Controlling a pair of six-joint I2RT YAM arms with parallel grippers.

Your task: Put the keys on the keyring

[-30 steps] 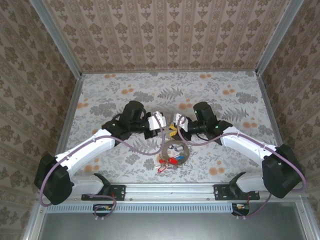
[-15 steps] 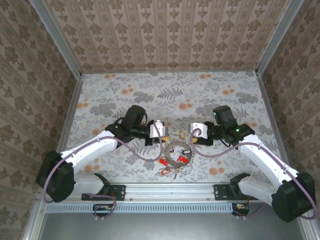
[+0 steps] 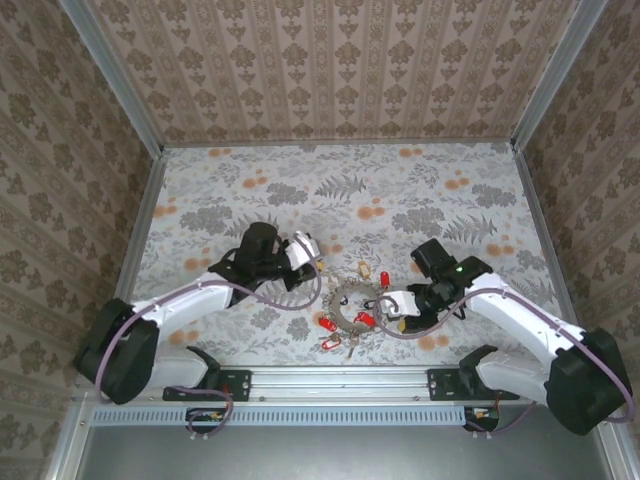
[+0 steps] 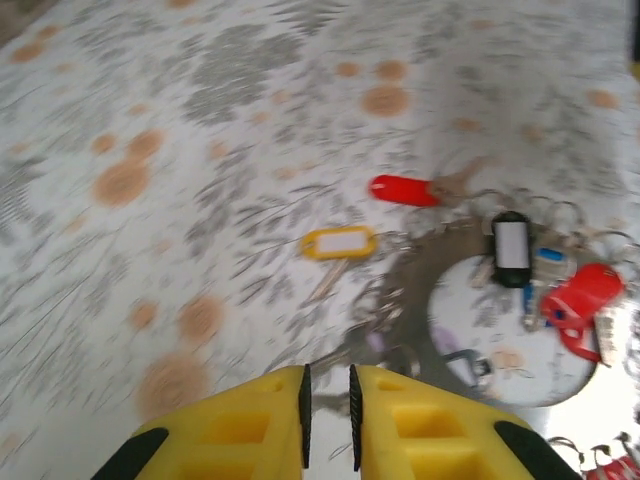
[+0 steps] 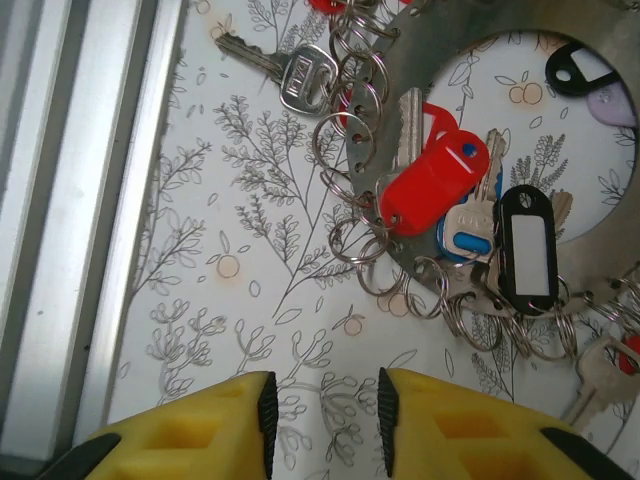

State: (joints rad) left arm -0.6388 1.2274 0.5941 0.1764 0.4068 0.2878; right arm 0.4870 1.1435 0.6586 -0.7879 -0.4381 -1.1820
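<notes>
Release seemed to be the change: a second before, both grippers met over the middle of the table [image 3: 250,170] with the keyring lifted between them, and now the keyring [image 3: 345,298] lay flat near the front edge, between the two arms. The left gripper [image 3: 312,258] was just to the left of it. In its wrist view, the left gripper [image 4: 327,385] had its fingers parted by a narrow gap with nothing in it. The right gripper [image 3: 392,305] sat just right of the ring. From its own camera, the right gripper [image 5: 323,395] was spread wider and also empty, hovering beside the ring's edge [image 5: 430,40].

The keys [image 5: 432,185] fanned around the ring on small wire loops. A black tag [image 5: 527,250] lay over the hole, and a yellow tag [image 4: 338,242] and a red one [image 4: 405,190] pointed outward. Most looked threaded on, so the job appeared close to done. Whether every key was hooked could not be told.
</notes>
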